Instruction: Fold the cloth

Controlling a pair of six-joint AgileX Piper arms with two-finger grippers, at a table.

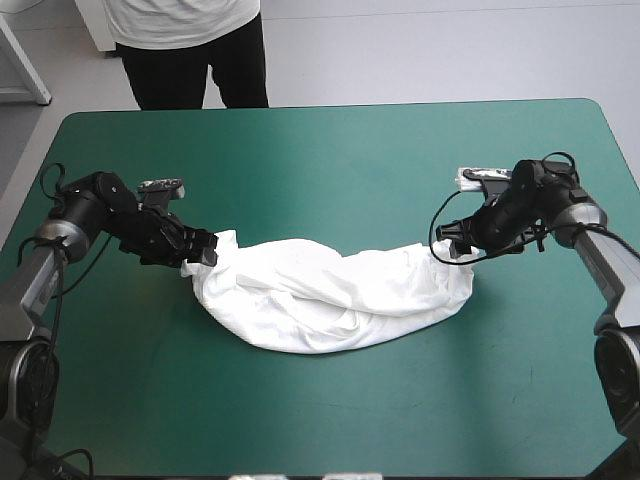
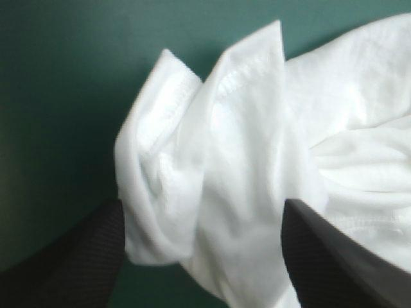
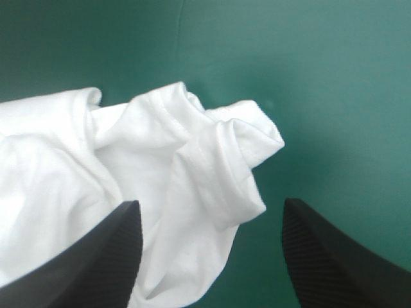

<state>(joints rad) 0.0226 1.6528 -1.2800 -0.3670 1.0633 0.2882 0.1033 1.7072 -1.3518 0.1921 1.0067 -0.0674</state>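
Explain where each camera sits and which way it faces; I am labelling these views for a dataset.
High view: above and behind the robot, looking forward and down at the table; both arms show, left gripper and right gripper at the T-shirt's ends.
Left wrist view: above the left wrist, looking along its open fingers at one crumpled end.
Right wrist view: above the right wrist, looking along its open fingers at the other end.
Shared: all three show the T-shirt.
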